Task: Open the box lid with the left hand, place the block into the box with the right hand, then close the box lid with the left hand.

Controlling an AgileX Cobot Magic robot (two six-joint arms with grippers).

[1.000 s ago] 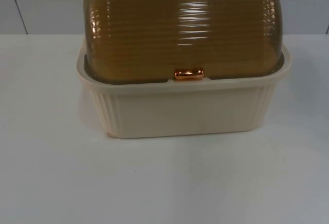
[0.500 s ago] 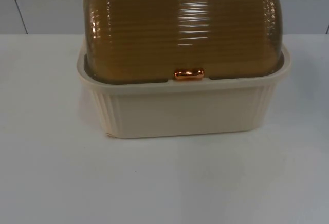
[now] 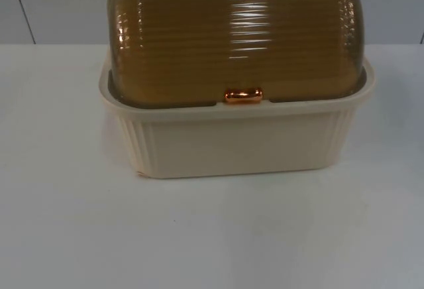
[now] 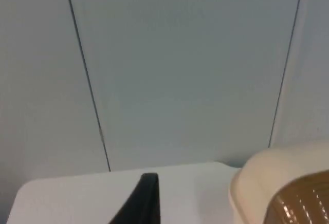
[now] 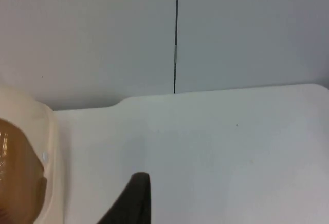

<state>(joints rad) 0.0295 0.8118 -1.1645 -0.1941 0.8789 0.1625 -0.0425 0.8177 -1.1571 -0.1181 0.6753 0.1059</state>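
The white table top (image 3: 212, 236) runs back to a grey partition wall (image 3: 59, 7), its panels split by thin dark vertical seams, and the surface itself is smooth and plain apart from a tiny dark speck near the front. Standing on it, toward the wall, is the box (image 3: 235, 140) — a cream plastic tub with ribbed corners and a broad rim — and over it sits the box lid (image 3: 235, 34), a domed, ridged, amber-brown translucent cover that catches the light in pale streaks. The lid is down, its lower edge resting inside the rim, with a small copper-coloured handle (image 3: 243, 95) at the middle of its front edge. From the left wrist view one black fingertip of the left gripper (image 4: 144, 198) hangs above the table just beside the box's cream end, apart from it, facing the wall; whether its fingers are spread or together I cannot tell. The right gripper (image 5: 134, 198) is placed likewise off the box's other end, one dark fingertip over bare white table — again the state of its fingers cannot be made out.
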